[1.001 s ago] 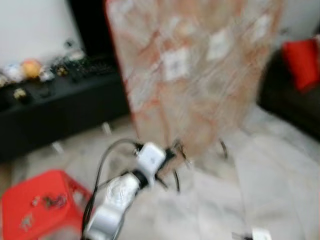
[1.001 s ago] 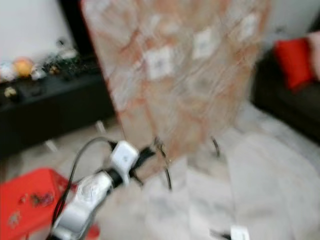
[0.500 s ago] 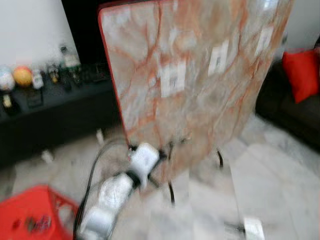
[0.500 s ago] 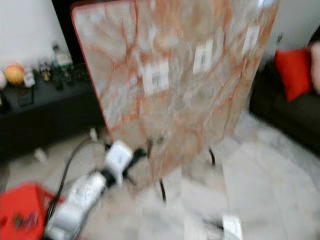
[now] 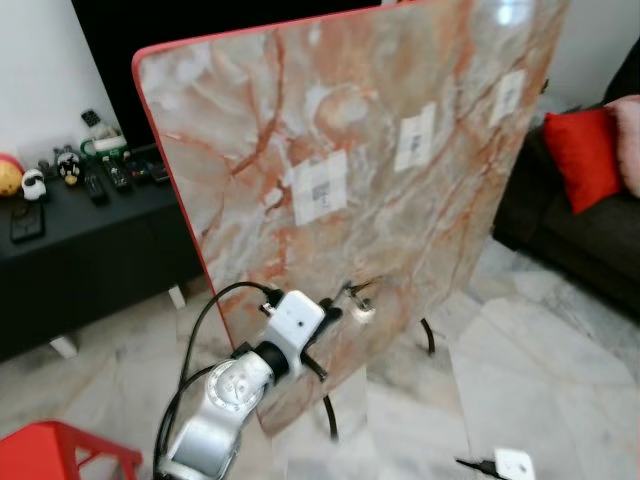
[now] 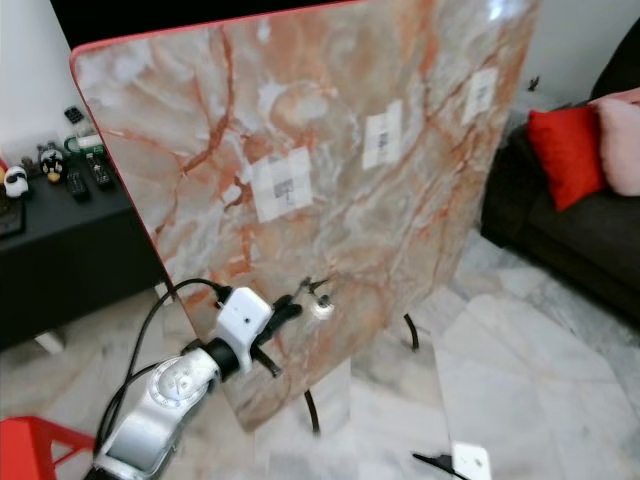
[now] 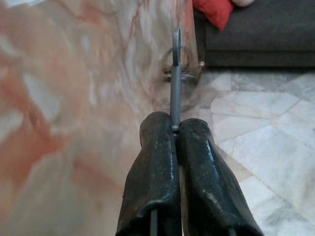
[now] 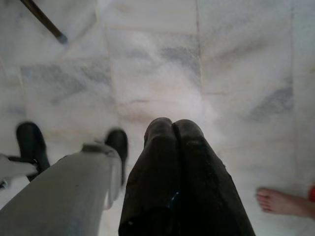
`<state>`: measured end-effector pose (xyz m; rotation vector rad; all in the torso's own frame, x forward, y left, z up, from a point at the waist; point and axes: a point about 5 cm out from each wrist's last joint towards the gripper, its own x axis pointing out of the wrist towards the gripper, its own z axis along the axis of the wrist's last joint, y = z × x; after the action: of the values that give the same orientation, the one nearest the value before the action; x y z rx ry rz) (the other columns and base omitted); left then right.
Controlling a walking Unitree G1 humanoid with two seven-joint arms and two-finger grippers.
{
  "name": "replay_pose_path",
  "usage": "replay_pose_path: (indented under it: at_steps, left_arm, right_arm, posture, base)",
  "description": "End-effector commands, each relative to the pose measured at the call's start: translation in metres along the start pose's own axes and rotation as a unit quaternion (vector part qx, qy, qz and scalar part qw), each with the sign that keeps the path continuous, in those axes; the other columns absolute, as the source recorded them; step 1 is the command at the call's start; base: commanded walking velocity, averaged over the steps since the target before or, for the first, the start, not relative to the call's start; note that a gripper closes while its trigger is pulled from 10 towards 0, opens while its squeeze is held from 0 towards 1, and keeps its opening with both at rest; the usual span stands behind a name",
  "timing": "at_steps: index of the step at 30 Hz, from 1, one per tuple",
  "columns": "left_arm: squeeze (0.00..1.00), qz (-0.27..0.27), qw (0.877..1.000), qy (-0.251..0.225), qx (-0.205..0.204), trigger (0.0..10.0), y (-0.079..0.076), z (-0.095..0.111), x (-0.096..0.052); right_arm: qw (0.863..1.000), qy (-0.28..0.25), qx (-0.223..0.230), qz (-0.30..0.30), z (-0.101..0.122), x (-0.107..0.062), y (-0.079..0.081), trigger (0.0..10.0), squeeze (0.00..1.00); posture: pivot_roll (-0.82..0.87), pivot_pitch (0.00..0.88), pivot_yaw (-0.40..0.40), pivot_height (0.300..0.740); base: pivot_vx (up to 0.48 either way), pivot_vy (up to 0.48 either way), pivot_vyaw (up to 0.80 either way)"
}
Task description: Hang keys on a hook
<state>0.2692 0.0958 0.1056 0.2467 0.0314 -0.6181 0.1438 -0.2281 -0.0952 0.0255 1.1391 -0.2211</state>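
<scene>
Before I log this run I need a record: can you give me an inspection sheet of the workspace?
Surface: marble-look board, red-edged, stands tilted on dark legs.
Job's things: key pinched edge-on, in front of the board; not yet hung.
Clutter: three white labels on the board; remotes and small figures on a black bench.
Grippers: left gripper shut on the key; right gripper shut, over the floor.
Cables: black cable loops along the left arm.
Surroundings: marble floor, dark sofa with red cushion, a person's bare foot.
</scene>
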Motion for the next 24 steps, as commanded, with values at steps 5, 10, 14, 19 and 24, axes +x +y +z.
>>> replay_pose_path:
  at_steps: [5, 10, 14, 19, 24]
  left_arm:
    - [0.00, -0.015, 1.000, -0.022, -0.001, 10.0, -0.0082, 0.0095, 0.0048]
    - [0.00, -0.016, 1.000, -0.023, -0.002, 10.0, -0.0085, 0.0092, 0.0043]
    - [0.00, -0.017, 0.999, -0.031, -0.010, 10.0, -0.0105, 0.0099, 0.0034]
    - [0.00, -0.017, 0.999, -0.034, -0.014, 10.0, -0.0104, 0.0113, 0.0030]
    - [0.00, -0.014, 0.999, -0.041, -0.016, 10.0, -0.0080, 0.0146, 0.0038]
  right_arm:
    - [1.000, 0.004, 0.000, -0.013, -0.0043, -0.0010, -0.0105, 10.0, 0.00]
    - [1.000, -0.001, 0.009, -0.006, -0.0037, -0.0010, -0.0095, 10.0, 0.00]
    - [1.000, 0.001, 0.006, -0.005, -0.0039, -0.0010, -0.0096, 10.0, 0.00]
    - [1.000, 0.001, 0.006, -0.006, -0.0041, -0.0010, -0.0098, 10.0, 0.00]
    - [1.000, 0.000, 0.006, -0.006, -0.0038, -0.0010, -0.0095, 10.0, 0.00]
  posture:
    - [0.00, 0.000, -0.036, 0.740]
    - [0.00, 0.000, -0.036, 0.740]
    - [0.00, 0.000, -0.038, 0.740]
    - [0.00, 0.000, -0.038, 0.740]
    - [0.00, 0.000, -0.037, 0.740]
  base:
    - [0.311, 0.000, 0.00]
    - [0.289, 0.000, 0.00]
    - [0.000, 0.000, 0.00]
    - [0.000, 0.000, 0.00]
    - [0.000, 0.000, 0.00]
